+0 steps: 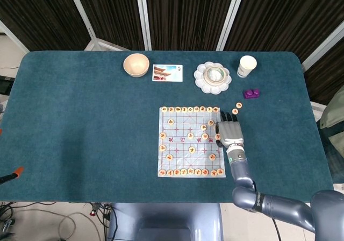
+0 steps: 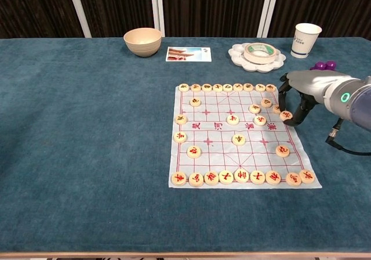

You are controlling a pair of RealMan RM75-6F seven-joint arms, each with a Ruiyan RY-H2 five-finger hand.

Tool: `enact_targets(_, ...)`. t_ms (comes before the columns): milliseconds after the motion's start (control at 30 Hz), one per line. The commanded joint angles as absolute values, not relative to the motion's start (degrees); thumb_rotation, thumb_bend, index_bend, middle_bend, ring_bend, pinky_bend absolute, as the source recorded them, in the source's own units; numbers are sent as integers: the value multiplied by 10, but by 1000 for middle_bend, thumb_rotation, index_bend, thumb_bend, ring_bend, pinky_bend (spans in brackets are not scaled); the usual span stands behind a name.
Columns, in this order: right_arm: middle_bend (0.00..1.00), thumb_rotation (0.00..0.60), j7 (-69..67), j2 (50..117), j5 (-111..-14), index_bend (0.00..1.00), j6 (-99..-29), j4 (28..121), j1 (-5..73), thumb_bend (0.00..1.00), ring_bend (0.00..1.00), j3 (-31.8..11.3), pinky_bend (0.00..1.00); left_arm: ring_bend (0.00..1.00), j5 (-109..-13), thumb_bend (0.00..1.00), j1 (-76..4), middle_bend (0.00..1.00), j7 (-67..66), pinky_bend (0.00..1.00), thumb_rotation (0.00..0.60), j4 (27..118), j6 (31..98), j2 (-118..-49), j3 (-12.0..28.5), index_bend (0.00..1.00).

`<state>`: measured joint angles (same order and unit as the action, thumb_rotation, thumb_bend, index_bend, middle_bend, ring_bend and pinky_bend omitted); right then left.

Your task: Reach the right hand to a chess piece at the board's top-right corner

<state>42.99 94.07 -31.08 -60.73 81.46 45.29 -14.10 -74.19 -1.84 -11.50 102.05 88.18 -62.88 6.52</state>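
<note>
- On the tabletop (image 1: 80,117), the board (image 2: 232,133) carries the corner piece (image 2: 271,88) at its far-right corner.
- Right hand (image 2: 298,91) hovers beside it, fingers (image 2: 284,94) curled downward, holding a chess piece.
- Risk: low fingers may scatter neighbouring pieces.

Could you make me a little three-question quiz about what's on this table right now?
1. True or false: the right hand is over the board's right edge.
2. What lies in the white flower-shaped dish? A) a roll of tape B) a spoon C) a chess piece
3. Which object sits between the bowl and that dish?

Key: 1. True. 2. A, the roll of tape. 3. The picture card.
</note>
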Motion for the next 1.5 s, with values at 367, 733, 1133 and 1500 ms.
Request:
enact_targets(367,0,600,464,916,-249,529,-575,805,492,378,46,-158,92,0,-738,0,-19,0,-119,0,600,1018,882,-631,67,73)
enact_targets(733,0,600,458,933,-212,529,-550,761,520,379,46,-169,92,0,-733,0,-20,0,-121,0,600,1014,881,-632,70,73)
enact_targets(1133,0,600,446,954,-213,529,-541,718,532,378,46,-162,92,0,-731,0,-20,0,-121,0,600,1014,883,-632,71,73)
enact_targets(1500,0,600,442,954,-210,529,-537,707,533,379,46,-156,92,0,-732,0,-21,0,-126,0,600,1014,882,-634,69,73)
